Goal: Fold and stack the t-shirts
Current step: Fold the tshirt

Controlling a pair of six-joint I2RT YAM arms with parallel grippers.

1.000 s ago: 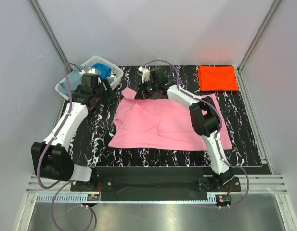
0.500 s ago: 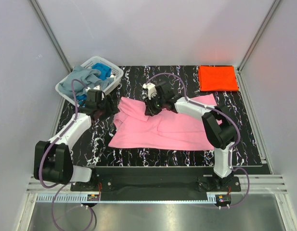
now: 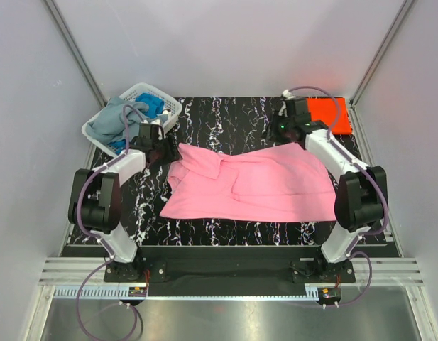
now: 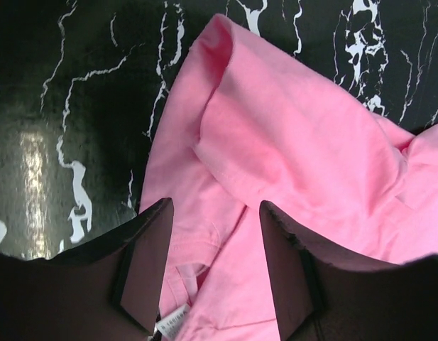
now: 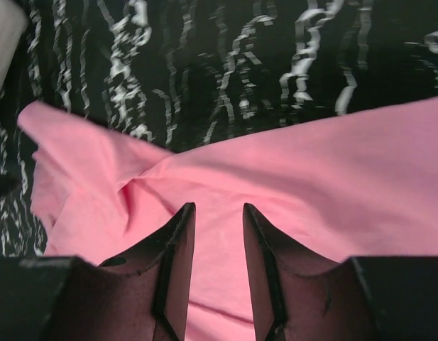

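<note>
A pink t-shirt (image 3: 254, 188) lies spread over the middle of the black marbled table (image 3: 226, 114), its left part rumpled and folded over. My left gripper (image 3: 160, 149) is at the shirt's far left corner. In the left wrist view the left gripper (image 4: 215, 206) is open, with pink cloth (image 4: 289, 128) and a white label (image 4: 172, 323) beneath the jaws. My right gripper (image 3: 286, 131) hovers at the shirt's far right edge. In the right wrist view the right gripper (image 5: 218, 207) is open over pink cloth (image 5: 332, 163). A folded orange-red t-shirt (image 3: 331, 117) lies at the back right.
A white lattice basket (image 3: 144, 87) stands at the back left corner, holding a grey-blue shirt (image 3: 108, 121) and a blue one (image 3: 153, 105). Grey walls close in the table at the back and on both sides.
The right gripper let go of the pink shirt near its top middle and swung to the far right edge. The left gripper came from the basket down to the shirt's left corner.
</note>
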